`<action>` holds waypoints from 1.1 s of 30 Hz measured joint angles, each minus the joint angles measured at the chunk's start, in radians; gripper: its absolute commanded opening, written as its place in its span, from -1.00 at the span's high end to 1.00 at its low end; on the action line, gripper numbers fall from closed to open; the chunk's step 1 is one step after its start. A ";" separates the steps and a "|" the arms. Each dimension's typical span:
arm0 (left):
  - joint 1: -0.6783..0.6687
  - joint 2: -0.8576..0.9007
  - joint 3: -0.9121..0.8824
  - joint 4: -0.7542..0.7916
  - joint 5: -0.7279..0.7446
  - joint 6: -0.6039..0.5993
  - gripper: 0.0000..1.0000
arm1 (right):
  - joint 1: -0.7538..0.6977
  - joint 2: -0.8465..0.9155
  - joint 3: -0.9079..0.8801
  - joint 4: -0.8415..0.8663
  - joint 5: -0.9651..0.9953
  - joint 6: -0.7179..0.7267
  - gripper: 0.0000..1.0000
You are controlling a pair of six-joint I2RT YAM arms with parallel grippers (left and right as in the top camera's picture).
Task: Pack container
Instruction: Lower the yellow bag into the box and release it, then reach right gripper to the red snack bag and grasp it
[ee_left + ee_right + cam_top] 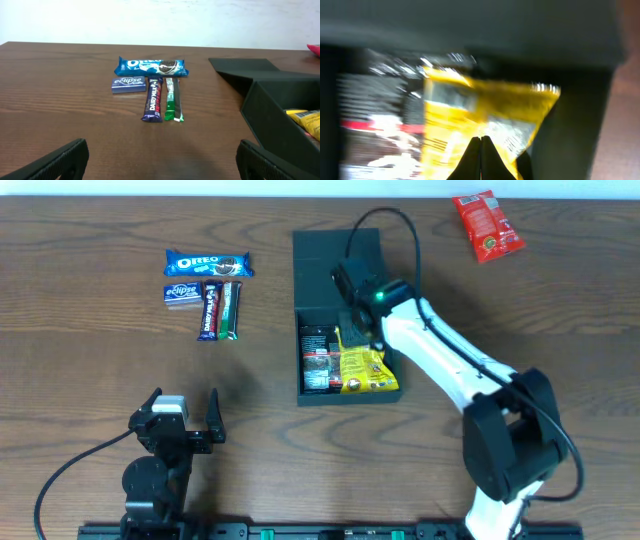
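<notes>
The container [350, 397], a matte dark green-black box, is set near the middle of the counter [90, 370], with its flap lid [325, 255] laid open behind it. A yellow packet [362, 370] and a dark packet [318, 358] are seen inside, side by side. The right claw [480, 150] is held over the yellow packet, fingers pressed together with nothing between them. The left claw [160, 165] is spread wide near the front edge, with bare counter ahead of it. An Oreo pack [208, 264] is laid well to the container's left.

Oreo pack [208, 263], Eclipse box [181, 293] — red packet [488, 225]
</notes>
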 measured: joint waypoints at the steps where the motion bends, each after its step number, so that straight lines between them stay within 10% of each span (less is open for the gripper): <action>1: 0.000 0.000 0.000 0.000 0.000 0.000 -0.91 | -0.004 -0.014 0.019 0.010 -0.007 -0.011 0.98; 15: 0.000 0.000 0.000 0.000 0.000 0.000 -0.91 | -0.426 -0.072 0.264 0.085 -0.005 -0.230 0.98; 33: 0.000 0.000 0.000 0.000 0.000 0.000 -0.91 | -0.593 0.670 1.041 -0.002 0.060 -0.320 0.87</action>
